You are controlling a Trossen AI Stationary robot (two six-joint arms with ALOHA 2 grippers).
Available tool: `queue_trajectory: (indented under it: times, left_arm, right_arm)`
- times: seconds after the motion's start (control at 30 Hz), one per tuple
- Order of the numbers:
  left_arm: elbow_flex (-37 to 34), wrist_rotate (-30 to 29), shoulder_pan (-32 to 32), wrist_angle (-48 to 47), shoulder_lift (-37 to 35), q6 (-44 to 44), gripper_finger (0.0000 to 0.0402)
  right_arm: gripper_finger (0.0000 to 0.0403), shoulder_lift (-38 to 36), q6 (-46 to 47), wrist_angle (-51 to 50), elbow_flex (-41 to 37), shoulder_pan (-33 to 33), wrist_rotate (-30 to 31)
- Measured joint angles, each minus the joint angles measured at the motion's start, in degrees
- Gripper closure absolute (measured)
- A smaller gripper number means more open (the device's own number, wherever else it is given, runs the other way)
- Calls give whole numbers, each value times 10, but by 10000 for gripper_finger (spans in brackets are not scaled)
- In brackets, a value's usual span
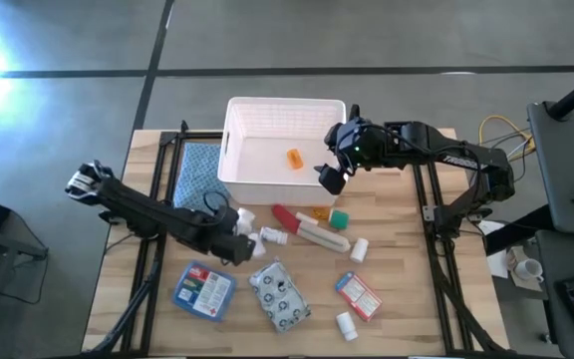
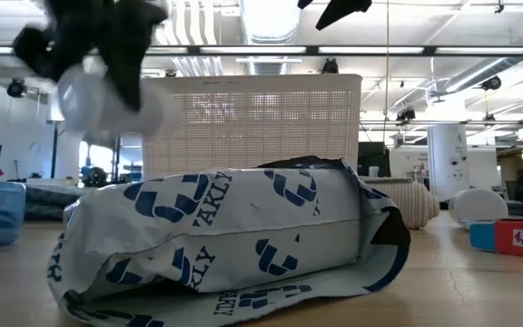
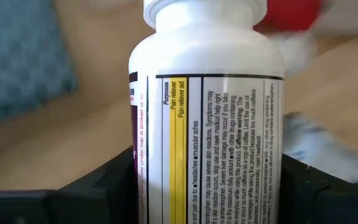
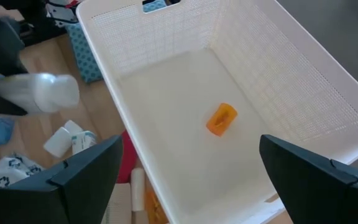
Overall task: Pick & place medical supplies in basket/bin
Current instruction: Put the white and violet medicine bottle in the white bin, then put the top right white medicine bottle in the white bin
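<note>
High view, left pincer [image 1: 239,235]: closed on a white plastic pill bottle [image 3: 207,112], held above the wooden table [image 1: 417,299] near the blue checked cloth [image 1: 199,170].
Right pincer [image 1: 333,170]: fingers spread, nothing held, positioned over the white slotted plastic basket [image 1: 267,118].
Basket contents: one small orange bottle [image 4: 221,118] is seen on the floor.
Remaining supplies: a grey-white spotted pouch [image 1: 280,294] and a blue flat packet [image 1: 203,289] are laid on the table.

L gripper [image 1: 239,239] low over table, fingers clamped. R gripper [image 4: 191,180] raised, fingers spread wide, arm reaching leftward.
</note>
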Motion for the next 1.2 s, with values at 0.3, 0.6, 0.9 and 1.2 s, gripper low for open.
queue_trajectory:
  times: [0.3, 0.6, 0.9, 1.2]
  left_arm:
    - [192, -214, 6, -16, -34, 231, 159]
    - [281, -243, 221, -66, -33, 427, 124]
    - [244, -102, 333, -12, -30, 496, 58]
    - [232, -101, 277, 43, -33, 535, 56]
  right_arm:
    - [35, 0, -5, 1, 0, 0, 0]
    - [35, 0, 1, -7, 0, 1, 0]
    - [35, 0, 39, -73, 0, 17, 0]
    - [35, -1, 91, -244, -8, 59, -5]
